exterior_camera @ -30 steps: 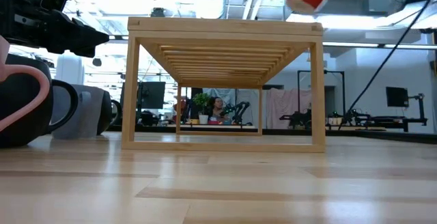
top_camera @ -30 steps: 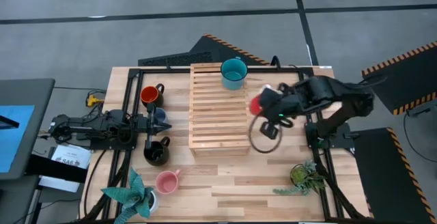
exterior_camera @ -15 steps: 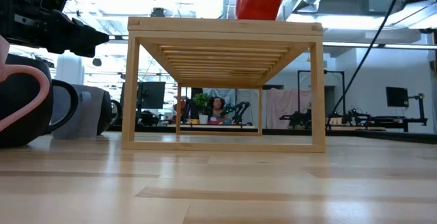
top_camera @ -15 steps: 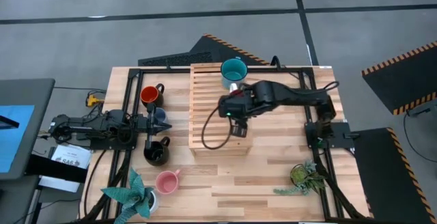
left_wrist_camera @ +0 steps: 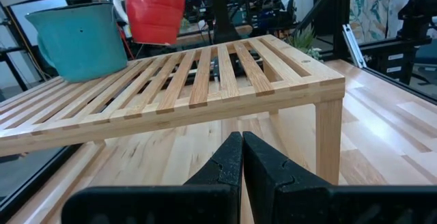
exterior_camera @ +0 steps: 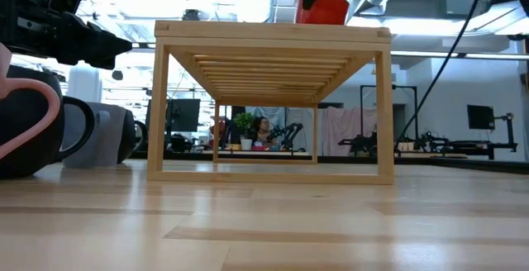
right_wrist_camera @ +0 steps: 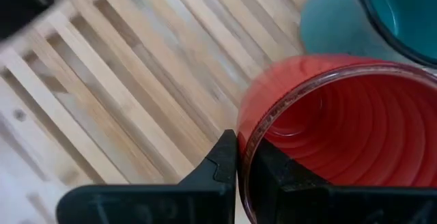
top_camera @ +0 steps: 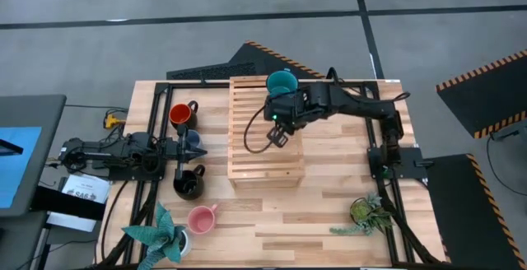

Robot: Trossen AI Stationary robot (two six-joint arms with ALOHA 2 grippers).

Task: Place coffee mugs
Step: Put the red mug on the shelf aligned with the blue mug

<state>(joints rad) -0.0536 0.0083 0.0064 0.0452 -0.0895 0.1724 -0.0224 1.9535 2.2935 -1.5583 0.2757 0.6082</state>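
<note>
My right gripper (top_camera: 280,122) reaches over the slatted wooden rack (top_camera: 251,151) and is shut on the red mug (left_wrist_camera: 153,9), which its own body hides in the high view. The teal mug (top_camera: 281,83) stands upright on the rack's far right corner, just beyond the red one. My left gripper (left_wrist_camera: 242,145) is shut and waits at the table's left side, among the black mug with orange inside (top_camera: 182,114), the grey-blue mug (top_camera: 193,141) and the all-black mug (top_camera: 188,184). The pink mug (top_camera: 202,218) sits nearer the table's near edge. My right gripper holds the red mug by its rim wall (right_wrist_camera: 243,136), one finger inside the cup and one outside. It comes at the mug from above. The mug hangs upright below the fingers, its base (left_wrist_camera: 153,41) a little above the rack's slats, beside the teal mug (right_wrist_camera: 341,19).
Two potted green plants stand near the table's near edge, one at the left (top_camera: 165,235) and one at the right (top_camera: 366,212). The rack's near half shows bare slats (top_camera: 263,167). A cable loops from the right arm over the rack (top_camera: 257,138).
My right gripper has carried the red mug from beyond the rack's right edge toward the table's left, over the rack, then a little toward the far edge next to the teal mug, and lowered it closer to the slats. It has stayed shut on the mug.
</note>
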